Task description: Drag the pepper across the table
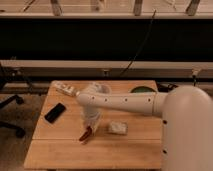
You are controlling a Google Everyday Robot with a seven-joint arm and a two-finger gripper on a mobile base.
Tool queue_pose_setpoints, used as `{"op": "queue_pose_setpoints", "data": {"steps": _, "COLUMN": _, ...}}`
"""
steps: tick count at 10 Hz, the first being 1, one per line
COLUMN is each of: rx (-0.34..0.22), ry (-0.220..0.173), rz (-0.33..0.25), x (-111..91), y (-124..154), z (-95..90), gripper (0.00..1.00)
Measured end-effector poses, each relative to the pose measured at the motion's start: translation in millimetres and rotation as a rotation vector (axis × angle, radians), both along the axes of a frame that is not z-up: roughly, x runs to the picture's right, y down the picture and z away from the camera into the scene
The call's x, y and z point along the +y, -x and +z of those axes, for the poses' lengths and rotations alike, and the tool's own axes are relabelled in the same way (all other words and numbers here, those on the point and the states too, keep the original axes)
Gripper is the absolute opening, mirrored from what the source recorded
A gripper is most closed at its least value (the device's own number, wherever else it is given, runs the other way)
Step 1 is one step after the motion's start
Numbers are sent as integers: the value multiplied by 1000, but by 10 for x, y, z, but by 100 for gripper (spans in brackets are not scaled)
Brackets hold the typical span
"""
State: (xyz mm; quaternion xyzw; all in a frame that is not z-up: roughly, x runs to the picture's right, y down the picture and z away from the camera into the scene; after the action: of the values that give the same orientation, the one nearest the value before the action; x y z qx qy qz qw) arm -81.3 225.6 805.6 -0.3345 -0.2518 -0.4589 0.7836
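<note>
The pepper (85, 135) is a small dark-red chili held in my gripper at the surface of the light wooden table (65, 150), left of the table's middle. My gripper (90, 127) points down at the end of the white arm and holds the pepper's upper end. The arm reaches in from the right and hides part of the table behind it.
A black phone (55, 112) lies at the left. A pale rectangular sponge (118, 128) lies just right of the gripper. A small pale packet (65, 89) sits at the back left and a dark green object (141, 90) at the back right. An office chair (10, 107) stands left of the table.
</note>
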Motion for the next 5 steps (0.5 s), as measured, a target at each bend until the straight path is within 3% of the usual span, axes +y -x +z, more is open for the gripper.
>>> {"op": "queue_pose_setpoints", "data": {"steps": 5, "rx": 29, "ry": 10, "rz": 35, "x": -152, "y": -433, "z": 95, "gripper": 0}}
